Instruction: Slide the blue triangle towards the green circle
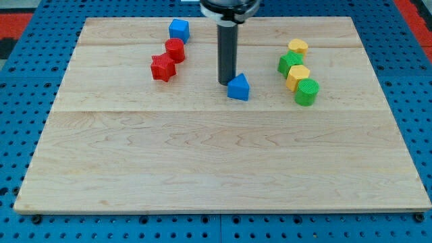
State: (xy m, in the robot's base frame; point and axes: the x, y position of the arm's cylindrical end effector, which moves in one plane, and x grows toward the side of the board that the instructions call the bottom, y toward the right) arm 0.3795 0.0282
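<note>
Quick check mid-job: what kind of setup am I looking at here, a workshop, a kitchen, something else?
Probably a robotics lab test bench: a bare wooden board lies on a blue perforated base, with small coloured blocks such as the blue triangle and green circle, and my tip just left of the triangle.

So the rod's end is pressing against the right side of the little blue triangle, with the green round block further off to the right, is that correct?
Not quite. In the camera view my tip is at the left side of the blue triangle, not the right. The rest holds: the green circle sits further off to the view's right.
</note>
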